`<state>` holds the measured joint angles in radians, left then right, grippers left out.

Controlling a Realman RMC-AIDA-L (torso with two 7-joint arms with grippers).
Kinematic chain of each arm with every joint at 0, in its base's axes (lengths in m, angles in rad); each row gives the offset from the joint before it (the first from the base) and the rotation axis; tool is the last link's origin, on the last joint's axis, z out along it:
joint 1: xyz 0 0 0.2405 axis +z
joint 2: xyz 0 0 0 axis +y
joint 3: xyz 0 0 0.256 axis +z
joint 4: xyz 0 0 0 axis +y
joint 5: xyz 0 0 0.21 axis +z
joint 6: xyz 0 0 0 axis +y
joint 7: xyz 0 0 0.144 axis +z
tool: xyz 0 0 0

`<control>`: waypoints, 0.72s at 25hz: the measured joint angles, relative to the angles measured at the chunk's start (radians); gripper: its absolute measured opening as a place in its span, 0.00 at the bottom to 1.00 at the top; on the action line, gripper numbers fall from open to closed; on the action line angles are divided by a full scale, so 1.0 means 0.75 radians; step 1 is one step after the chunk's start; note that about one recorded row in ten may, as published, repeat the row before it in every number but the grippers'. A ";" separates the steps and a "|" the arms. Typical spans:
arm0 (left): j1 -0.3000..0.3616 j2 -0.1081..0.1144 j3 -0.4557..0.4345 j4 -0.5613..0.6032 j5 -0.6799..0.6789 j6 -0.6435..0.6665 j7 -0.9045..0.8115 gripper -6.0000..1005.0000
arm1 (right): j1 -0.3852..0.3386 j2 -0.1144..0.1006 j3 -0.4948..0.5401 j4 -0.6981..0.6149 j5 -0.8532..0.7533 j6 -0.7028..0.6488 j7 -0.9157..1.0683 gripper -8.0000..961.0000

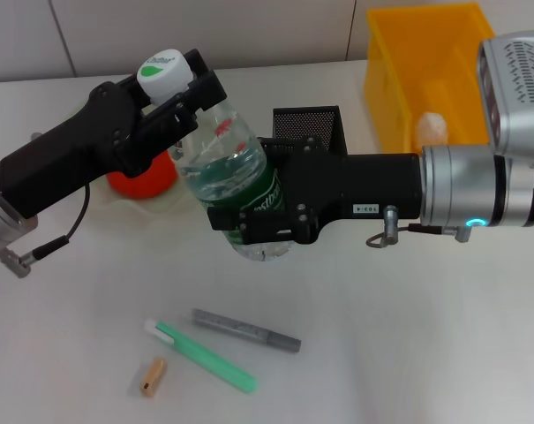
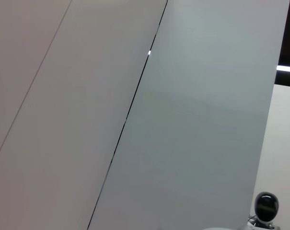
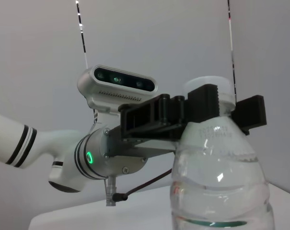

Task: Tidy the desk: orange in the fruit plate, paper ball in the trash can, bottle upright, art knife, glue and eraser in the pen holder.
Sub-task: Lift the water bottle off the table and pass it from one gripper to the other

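The left claw (image 1: 174, 88) is clenched on the neck of the small clear plastic water bottle with a green label (image 1: 236, 181), just under its white cap (image 1: 161, 69). The right claw (image 1: 249, 225) is clamped round the bottle's lower body at the label. The bottle is held between them, above the white counter (image 1: 381, 336) and tilted toward the camera.

To stand it well, I judge one claw should bring the base flat to the counter before either lets go.

Behind sit the squat red-orange fruit (image 1: 143, 181) in the pale green glass bowl (image 1: 174, 201), the black mesh cup (image 1: 309, 125) and the yellow plastic bin (image 1: 408, 62); the white lump (image 1: 432, 126) inside may be the paper ball. The tan cylinder stub (image 1: 152, 375), green stick (image 1: 205, 356) and grey stick (image 1: 245, 329) lie in front.

The right wrist view shows the neck grip (image 3: 207, 103) from the side; the left wrist view shows mostly wall.
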<state>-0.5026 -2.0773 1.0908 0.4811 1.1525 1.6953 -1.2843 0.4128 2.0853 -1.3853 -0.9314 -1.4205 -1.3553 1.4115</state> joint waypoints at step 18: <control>-0.013 -0.002 0.004 -0.001 0.000 0.018 -0.004 0.44 | 0.011 -0.003 -0.005 0.012 -0.003 -0.011 0.038 0.76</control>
<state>-0.5124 -2.0790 1.0938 0.4800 1.1528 1.7090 -1.2869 0.4210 2.0830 -1.3892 -0.9223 -1.4226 -1.3632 1.4404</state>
